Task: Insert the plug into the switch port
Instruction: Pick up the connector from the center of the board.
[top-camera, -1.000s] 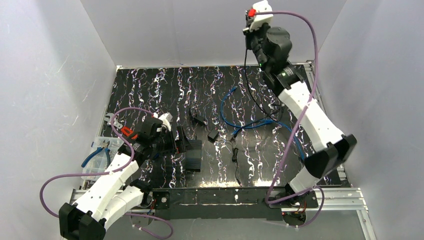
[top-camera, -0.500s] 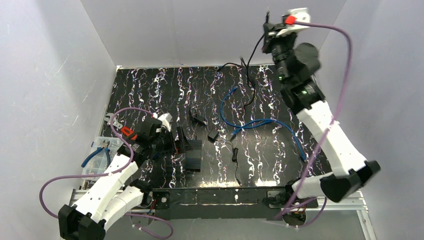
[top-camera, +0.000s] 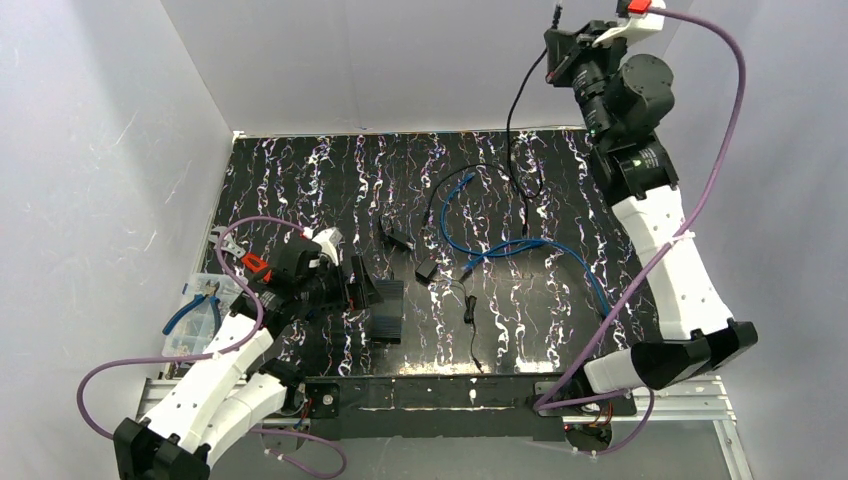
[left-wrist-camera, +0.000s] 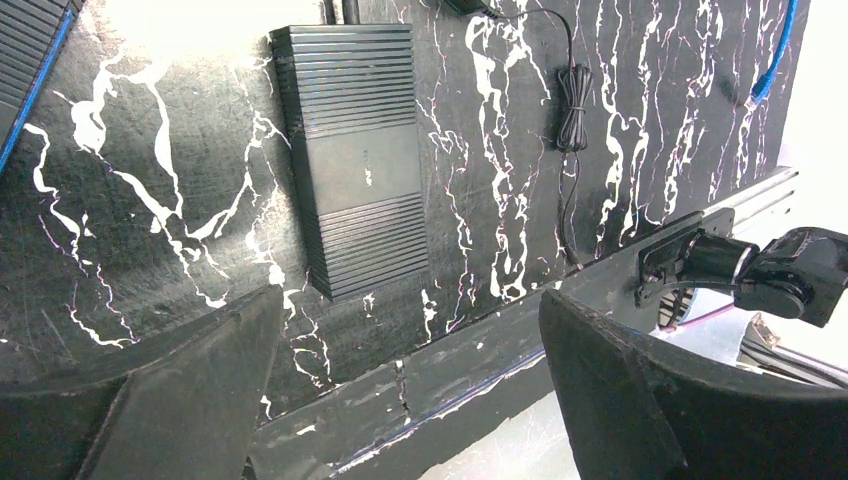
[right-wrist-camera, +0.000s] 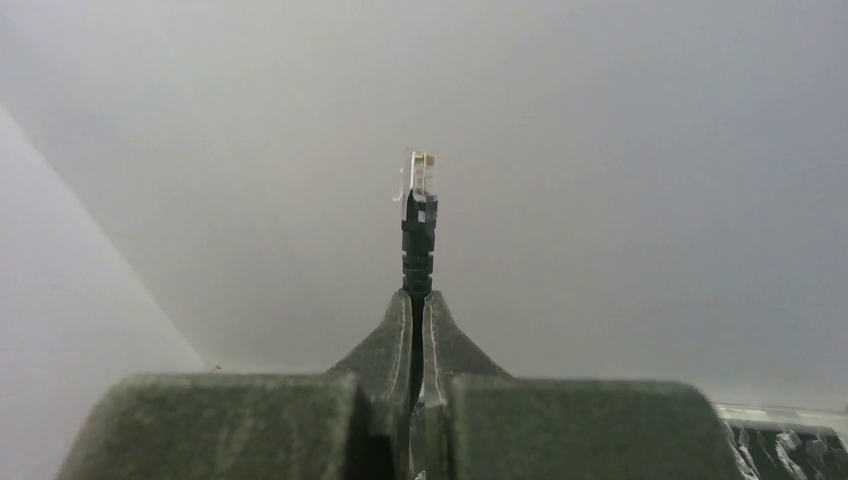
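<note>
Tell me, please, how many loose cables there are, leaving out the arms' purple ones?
3: a blue cable mid-table, a black cable held up by the right gripper, and a thin black cord near the front edge. Others may be hidden.

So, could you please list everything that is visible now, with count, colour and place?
plug: one, clear tip, black boot, held high above the table
black cable: one, hanging from the plug to the far table
blue cable: one, looped, table centre
switch: one, black, near edge
thin cord: one, black, bundled, right of the switch
adapters: two, black, centre
pliers: one, blue handles, left edge
table: black, white veins
left gripper: open, by the switch
right gripper: shut on the plug
</note>
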